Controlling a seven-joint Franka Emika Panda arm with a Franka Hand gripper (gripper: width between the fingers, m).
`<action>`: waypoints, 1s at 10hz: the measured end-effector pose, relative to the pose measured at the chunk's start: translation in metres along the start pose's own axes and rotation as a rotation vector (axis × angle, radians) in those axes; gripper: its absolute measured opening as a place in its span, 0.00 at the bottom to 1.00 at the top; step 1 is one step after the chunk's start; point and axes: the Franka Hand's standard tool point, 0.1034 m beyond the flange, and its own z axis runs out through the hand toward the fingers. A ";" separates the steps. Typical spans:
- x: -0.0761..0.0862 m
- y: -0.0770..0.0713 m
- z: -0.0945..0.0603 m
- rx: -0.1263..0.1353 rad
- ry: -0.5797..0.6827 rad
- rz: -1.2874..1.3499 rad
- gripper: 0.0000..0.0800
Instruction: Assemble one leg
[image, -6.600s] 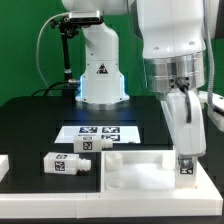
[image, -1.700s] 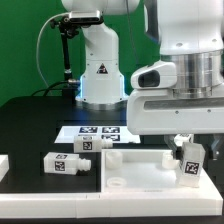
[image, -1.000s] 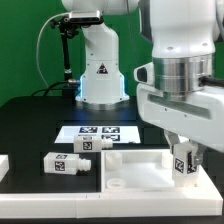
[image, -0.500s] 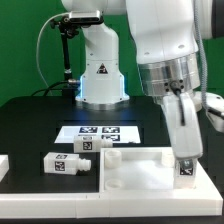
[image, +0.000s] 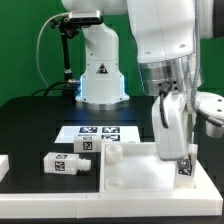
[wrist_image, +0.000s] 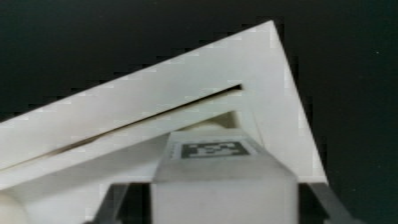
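Observation:
My gripper (image: 184, 160) is shut on a leg (image: 184, 169), a small white block with a tag sticker. It holds the leg upright on the corner of the large white panel (image: 135, 172) at the exterior view's right. In the wrist view the leg (wrist_image: 217, 152) fills the space between the dark fingers (wrist_image: 121, 206), tag up, against the panel's corner (wrist_image: 178, 105). Two more legs (image: 62, 164) (image: 88, 145) lie on the table to the panel's left. A white peg (image: 112, 152) stands at the panel's far left corner.
The marker board (image: 100, 131) lies behind the panel, in front of the arm's white base (image: 100, 75). A white part (image: 4, 163) sits at the exterior view's left edge. The table is black.
Over the earlier frames the wrist has been turning above the panel's right corner with the leg in its grip. Since half a second ago it has turned further.

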 end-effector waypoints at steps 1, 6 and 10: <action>0.000 0.000 0.001 -0.001 0.001 0.000 0.36; -0.025 -0.010 -0.053 0.055 -0.047 -0.063 0.81; -0.024 -0.014 -0.058 0.063 -0.049 -0.061 0.81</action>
